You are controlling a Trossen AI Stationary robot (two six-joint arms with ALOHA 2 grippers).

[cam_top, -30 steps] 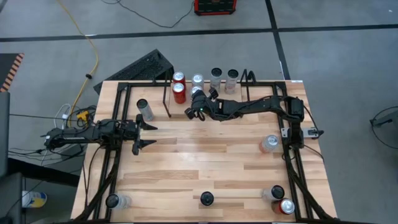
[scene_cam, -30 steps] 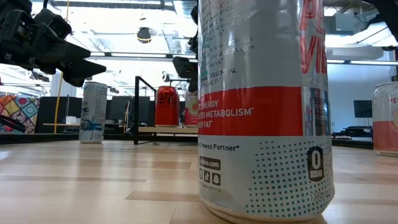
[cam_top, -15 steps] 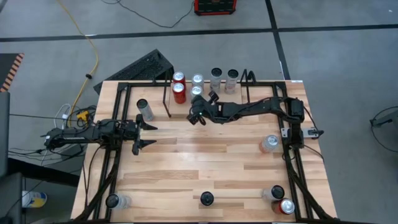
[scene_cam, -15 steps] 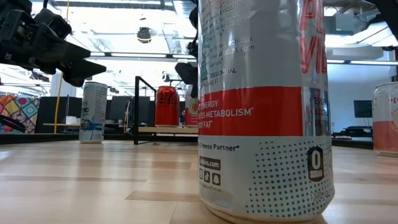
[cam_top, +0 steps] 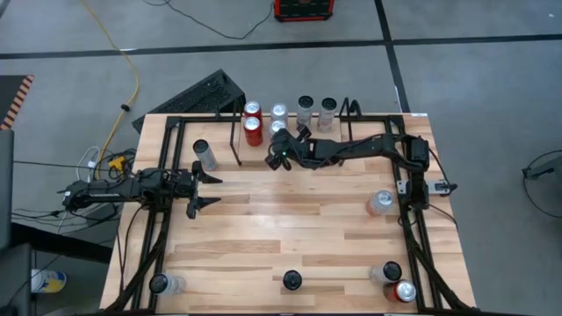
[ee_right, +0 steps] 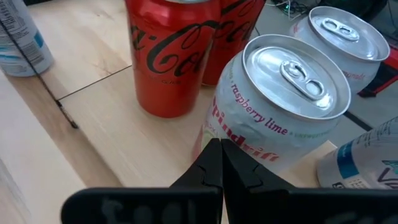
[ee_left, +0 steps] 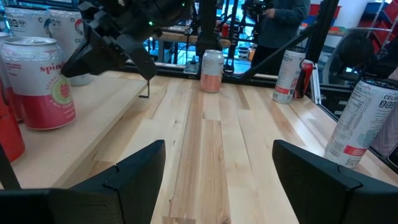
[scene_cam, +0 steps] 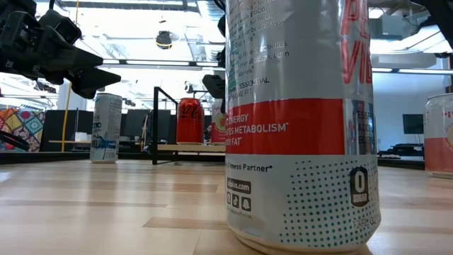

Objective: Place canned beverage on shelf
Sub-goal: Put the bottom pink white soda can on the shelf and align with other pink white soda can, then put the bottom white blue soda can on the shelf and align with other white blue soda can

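A raspberry-lime can (ee_right: 280, 106) stands upright on the black wire shelf (cam_top: 239, 140) beside two red cans (cam_top: 253, 125)

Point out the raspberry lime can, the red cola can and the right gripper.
raspberry lime can (ee_right: 292, 78): right wrist view, on its silver lid.
red cola can (ee_right: 166, 59): right wrist view, on its red side wall.
right gripper (ee_right: 221, 163): right wrist view, where the shut fingertips meet.

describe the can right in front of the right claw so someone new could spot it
Start at the table's far edge, where the black wire shelf holds a cluster of cans. The right claw, shut and empty, points at the raspberry lime can. Unlike the two red cola cans beside it, it is pale with pink lettering and a plain silver top.
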